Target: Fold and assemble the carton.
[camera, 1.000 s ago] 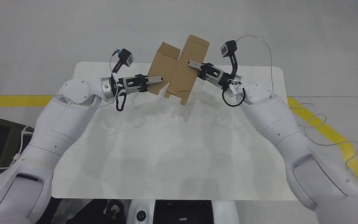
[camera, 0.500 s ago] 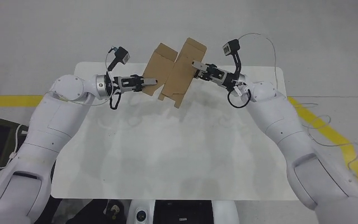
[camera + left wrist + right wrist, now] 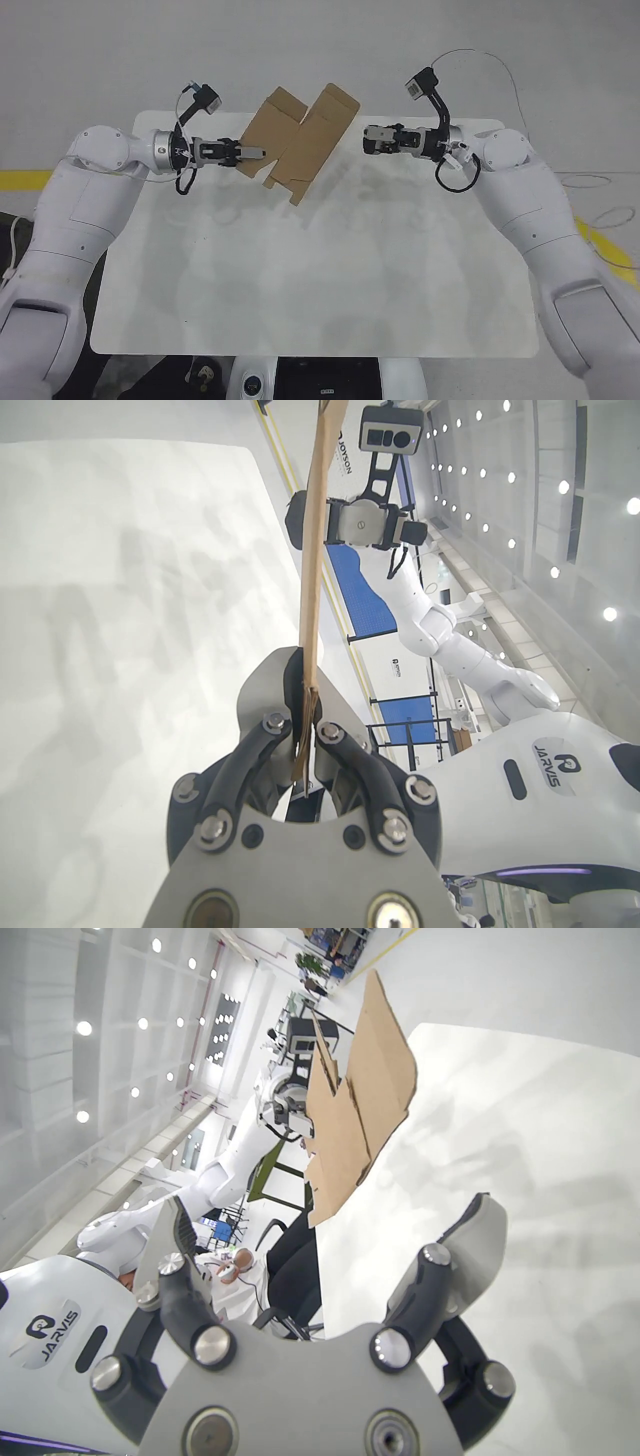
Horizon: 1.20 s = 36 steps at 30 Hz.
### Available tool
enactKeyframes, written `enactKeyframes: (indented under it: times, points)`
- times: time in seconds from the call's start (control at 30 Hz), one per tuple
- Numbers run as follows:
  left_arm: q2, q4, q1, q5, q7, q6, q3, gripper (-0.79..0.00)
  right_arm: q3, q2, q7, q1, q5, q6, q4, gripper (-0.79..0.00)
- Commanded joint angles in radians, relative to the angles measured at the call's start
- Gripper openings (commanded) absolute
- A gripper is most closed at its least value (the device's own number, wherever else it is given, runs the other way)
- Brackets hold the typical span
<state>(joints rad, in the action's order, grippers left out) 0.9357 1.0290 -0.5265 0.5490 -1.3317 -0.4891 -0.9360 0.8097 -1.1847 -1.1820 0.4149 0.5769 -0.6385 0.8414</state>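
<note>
A flat brown carton (image 3: 300, 140) hangs in the air over the far edge of the white table (image 3: 320, 280), with flaps spread above and below. My left gripper (image 3: 256, 153) is shut on the carton's left edge; in the left wrist view the carton (image 3: 316, 550) stands edge-on, pinched at the left gripper (image 3: 305, 700). My right gripper (image 3: 366, 135) is open, a short way to the right of the carton and apart from it. In the right wrist view the carton (image 3: 360, 1118) floats beyond the open right gripper (image 3: 325, 1218).
The white table (image 3: 525, 1128) lies bare below both arms. Yellow floor lines (image 3: 30, 180) run past the table's left and right sides.
My right gripper has let go of the carton and drawn back to the right. The left arm has carried the carton slightly left.
</note>
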Motion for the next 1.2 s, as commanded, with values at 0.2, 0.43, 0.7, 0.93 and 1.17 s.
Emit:
enactKeyframes:
  times: [0.2,0.43,0.7,0.93,1.17]
  points:
    - [-0.038,0.099,-0.05,-0.02,-0.028,0.028,-0.005,-0.785,-0.003,0.05,-0.03,0.043,0.057,0.03,0.084,0.0]
    - [-0.069,0.188,-0.079,-0.03,-0.032,0.032,0.015,-0.785,-0.049,0.087,-0.006,0.039,0.009,0.006,0.068,0.0]
    - [-0.101,0.234,-0.088,-0.018,-0.025,0.026,0.048,-0.785,-0.136,0.111,0.089,0.012,-0.039,-0.089,0.037,0.0]
    - [-0.116,0.252,-0.078,-0.003,-0.015,0.015,0.091,-0.785,-0.14,0.111,0.097,0.011,-0.045,-0.098,0.035,0.0]
    - [-0.126,0.273,-0.069,0.021,-0.011,0.011,0.137,-0.785,-0.12,0.118,0.092,0.041,-0.062,-0.065,0.092,0.0]
